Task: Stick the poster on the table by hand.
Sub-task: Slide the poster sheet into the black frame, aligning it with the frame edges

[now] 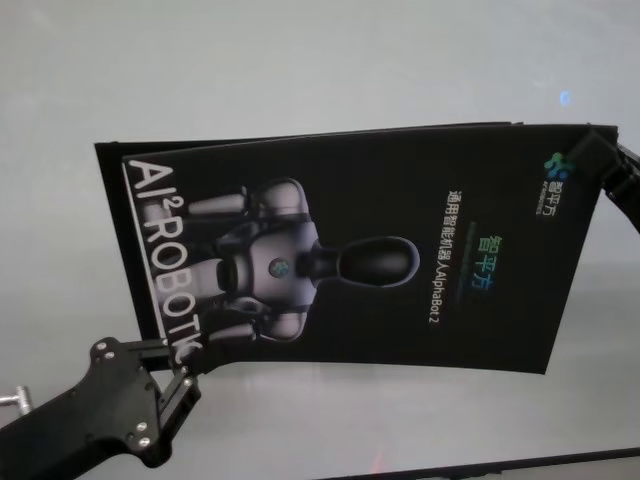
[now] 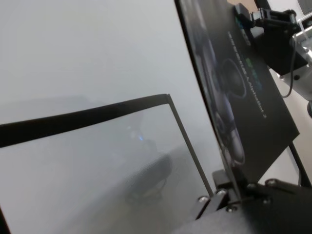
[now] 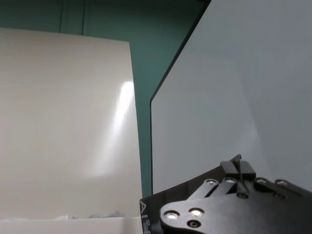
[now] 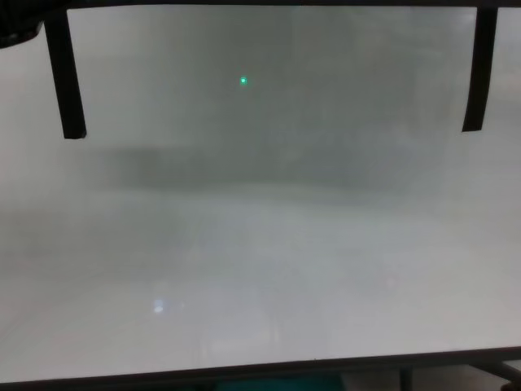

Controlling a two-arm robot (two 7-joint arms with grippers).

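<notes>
Poster (image 1: pixel 400 250), black glossy sheet with grey-white robot picture and "AI²ROBOTIC" lettering, is held above the white table (image 1: pixel 300 70), sagging between two grippers. Left gripper (image 1: pixel 175 380) pinches its near-left corner, fingers pressed together on the edge; right gripper (image 1: pixel 605 165) clamps the far-right corner. Chest view shows two narrow black strips (image 4: pixel 65 73) hanging at the top.

Black poster (image 1: pixel 400 200) with grey robot, white lettering.

2 narrow black strips (image 4: pixel 65 77) (image 4: pixel 477 69) at the far corners, well apart
</notes>
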